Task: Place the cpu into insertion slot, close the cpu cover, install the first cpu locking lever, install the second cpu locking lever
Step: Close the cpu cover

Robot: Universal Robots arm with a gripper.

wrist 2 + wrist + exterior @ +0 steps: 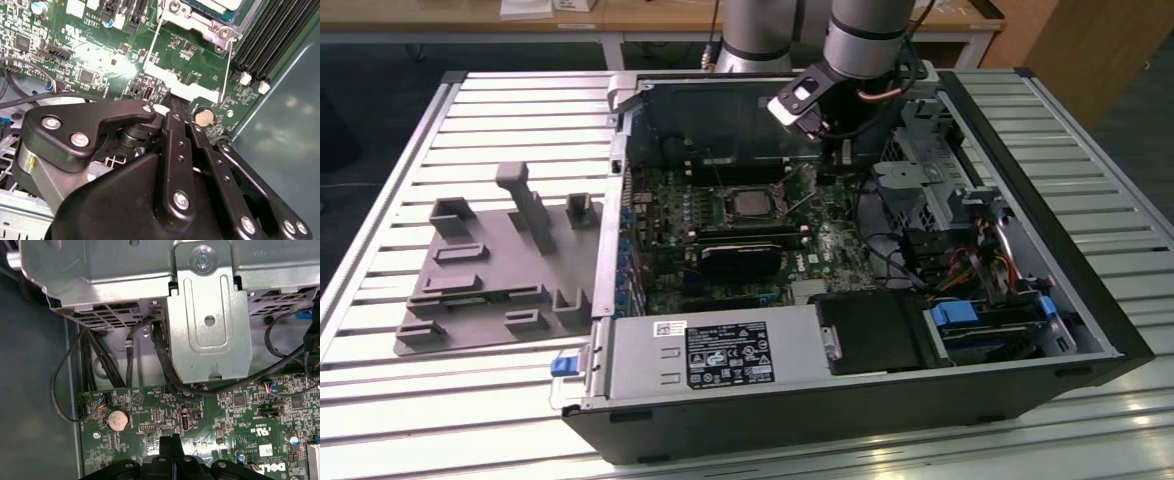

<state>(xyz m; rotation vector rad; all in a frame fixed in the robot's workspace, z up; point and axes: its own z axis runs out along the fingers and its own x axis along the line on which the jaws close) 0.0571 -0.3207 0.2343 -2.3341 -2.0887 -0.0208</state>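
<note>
1. Black gripper (843,150): hovers over the far part of the motherboard (660,215), fingers (172,135) pressed together, gripping nothing.
2. Silver-topped cpu (750,203): lies in the insertion slot (723,208), nearer than the gripper and toward the exterior view's left of it, apart.
3. Coin cell (203,117): sits just beside the gripper.

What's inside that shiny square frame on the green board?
The cpu, its grey top showing with the cpu cover open. Whatever lies under the chip is covered by it.
</note>
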